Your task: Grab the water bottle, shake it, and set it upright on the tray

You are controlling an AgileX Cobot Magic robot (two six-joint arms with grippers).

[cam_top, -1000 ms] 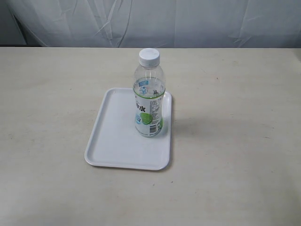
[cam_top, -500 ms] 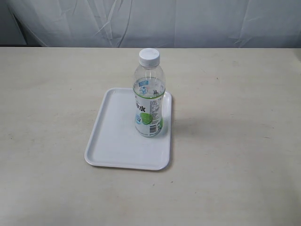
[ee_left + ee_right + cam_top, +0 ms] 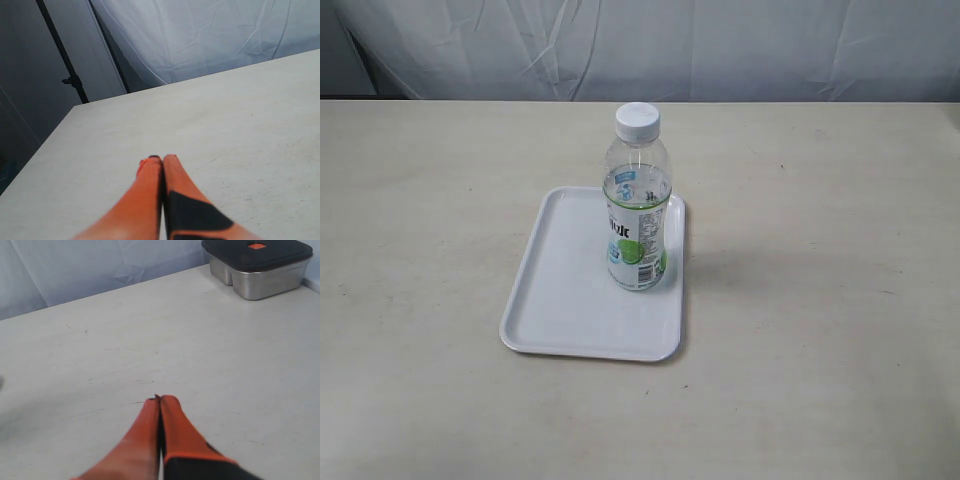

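The water bottle [image 3: 638, 200], clear with a white cap and a green and blue label, stands upright on the right part of the white tray [image 3: 565, 290] in the exterior view. Neither arm shows in that view. In the left wrist view my left gripper [image 3: 161, 159] is shut, its orange fingers pressed together over bare table with nothing between them. My right gripper [image 3: 160, 399] in the right wrist view is likewise shut and holds nothing. The bottle and tray appear in neither wrist view.
A metal container with a dark lid [image 3: 257, 262] sits on the table far beyond the right gripper. A black stand pole [image 3: 65, 55] rises past the table edge in the left wrist view. A pale curtain [image 3: 640, 45] hangs behind the table.
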